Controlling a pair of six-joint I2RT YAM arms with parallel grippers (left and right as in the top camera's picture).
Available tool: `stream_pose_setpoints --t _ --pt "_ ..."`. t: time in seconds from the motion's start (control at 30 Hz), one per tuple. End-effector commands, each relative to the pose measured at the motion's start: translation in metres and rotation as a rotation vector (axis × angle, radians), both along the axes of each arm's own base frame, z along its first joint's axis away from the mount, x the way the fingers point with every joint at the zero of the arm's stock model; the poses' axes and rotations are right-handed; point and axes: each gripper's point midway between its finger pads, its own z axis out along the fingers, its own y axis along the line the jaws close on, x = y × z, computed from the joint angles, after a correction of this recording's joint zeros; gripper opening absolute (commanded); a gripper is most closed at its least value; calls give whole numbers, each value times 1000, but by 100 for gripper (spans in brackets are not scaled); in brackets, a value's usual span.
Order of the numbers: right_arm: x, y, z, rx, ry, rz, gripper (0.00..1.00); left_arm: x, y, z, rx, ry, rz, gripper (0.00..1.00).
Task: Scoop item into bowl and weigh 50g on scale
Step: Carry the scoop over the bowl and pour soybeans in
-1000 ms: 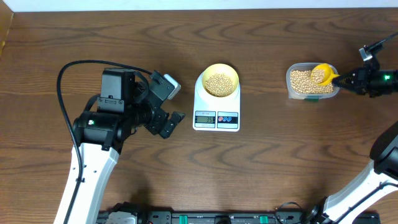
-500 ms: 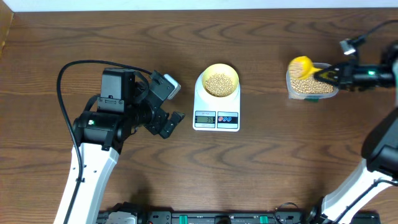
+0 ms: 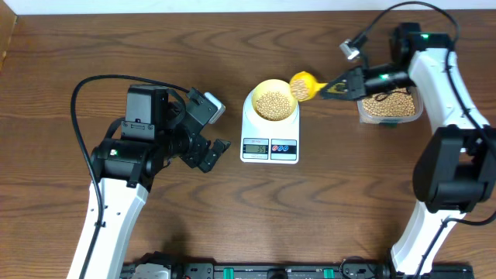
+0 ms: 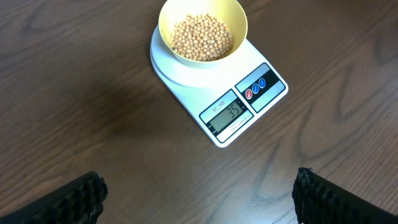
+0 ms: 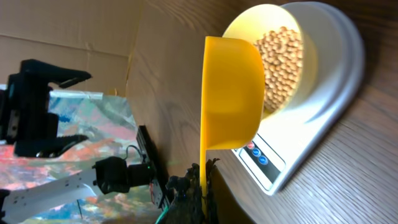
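The pale-yellow bowl (image 3: 273, 82) stands on the white scale (image 3: 249, 128) and holds a heap of tan beans (image 3: 274, 105). The display reads 35 in the left wrist view. My right gripper (image 3: 341, 85) is shut on the handle of a yellow scoop (image 3: 302, 85), whose cup hangs just right of the bowl's rim. In the right wrist view the scoop (image 5: 233, 93) shows its back beside the bowl (image 5: 249, 18), so its contents are hidden. My left gripper (image 3: 215, 130) rests open left of the scale, with only bare table between its fingers (image 4: 81, 199).
A clear plastic tub (image 3: 390, 105) of beans sits right of the scale, under the right arm. The left arm's black cable (image 3: 77, 101) loops over the table at the left.
The right arm has carried the scoop left, from the clear tub to the bowl's right rim. The left arm and the scale have not moved.
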Motion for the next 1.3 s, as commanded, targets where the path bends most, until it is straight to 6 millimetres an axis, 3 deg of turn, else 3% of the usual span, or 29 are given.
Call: stream_pose_setpoints --t 0.0,0.17,0.4,0.63,1.1,1.27 --pt "1 21 -7 -51 81 -13 1 0 -1 -2 -1 3 -15 98" --pt "8 30 -18 -228 61 -22 1 0 -1 -2 -2 3 -15 97" --pt "20 38 -13 -407 -48 -24 1 0 -1 -2 -2 3 -15 98" --pt "19 45 -24 -567 -112 3 1 0 -1 -2 -1 3 -15 98" --pt "11 61 -30 -643 -205 97 1 0 -1 -2 -1 3 -15 98" --pt "15 68 -21 -686 -280 120 1 0 -1 -2 -2 3 -15 97"
